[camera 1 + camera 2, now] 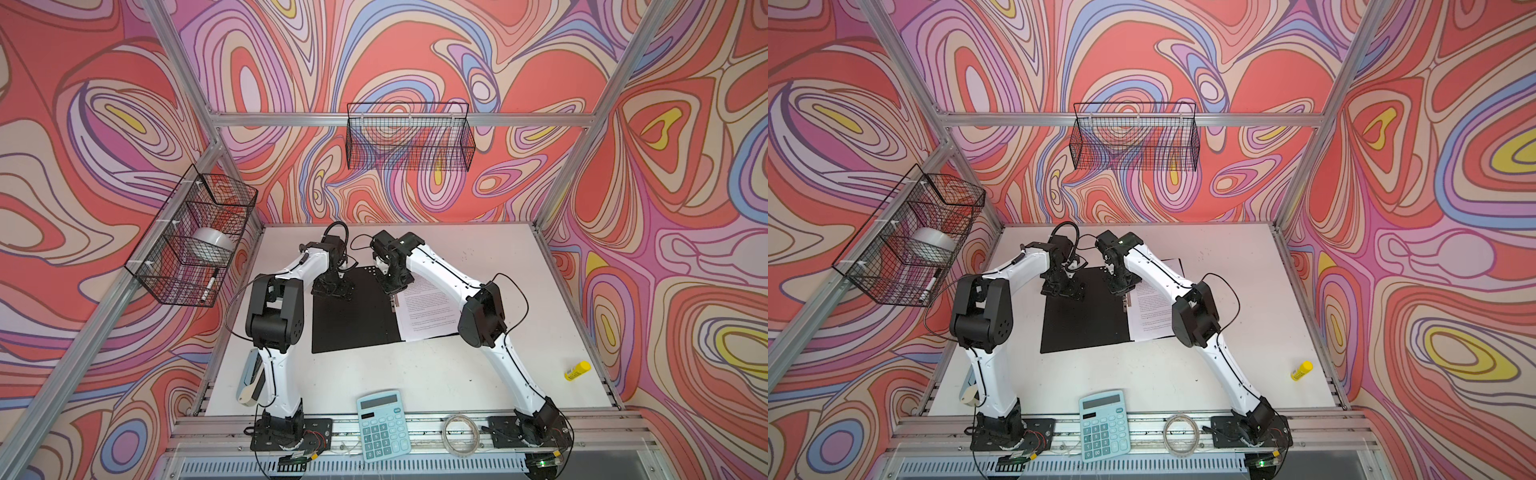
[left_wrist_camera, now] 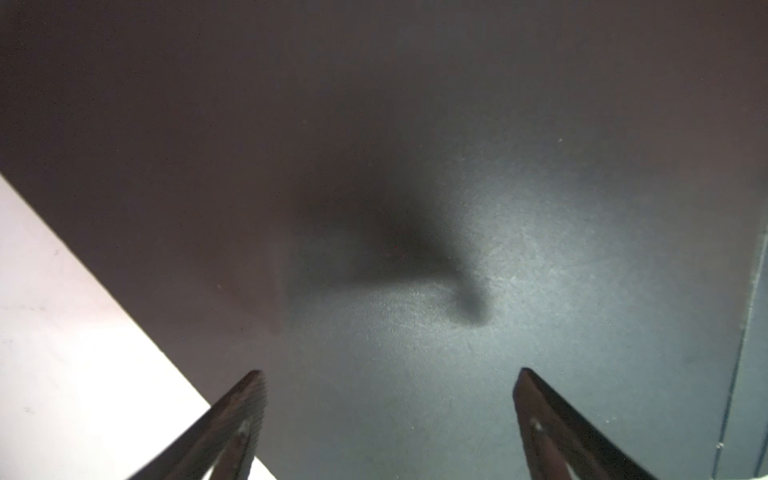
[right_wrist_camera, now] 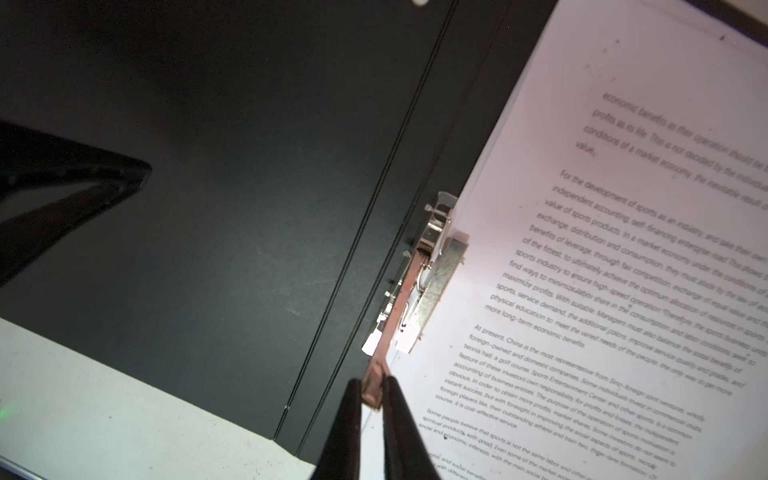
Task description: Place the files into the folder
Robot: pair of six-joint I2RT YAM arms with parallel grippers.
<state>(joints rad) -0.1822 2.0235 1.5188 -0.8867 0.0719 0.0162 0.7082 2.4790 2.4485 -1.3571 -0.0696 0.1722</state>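
Two arms: both reach over the far half of the white table, wrists bent down above the folder.
Folder: a flat folder, opened out with its black inside facing up, lies flat on the table between the two arms; it shows in both top views.
Files: white paper sheets printed with dense black text lie on the folder's right half, with the right arm crossing over part of them.
Clip: a metal spine clip sits along the folder's spine; its ribbed plate overlaps the sheets' inner edge. Whether it presses on them cannot be told.
Left gripper: the left gripper has its jaws spread wide with nothing between them, over the folder's black left leaf near its far left corner. Contact with the leaf cannot be told.
Right gripper: the right gripper has its jaws clenched on the end of the clip's thin lever, at the spine beside the sheets.
Calculator: a teal calculator lies at the table's near edge, well apart from the folder.
Glue stick: a yellow glue stick lies near the right edge.
Basket: a black wire basket on the left frame holds a pale tape roll and a marker pen.
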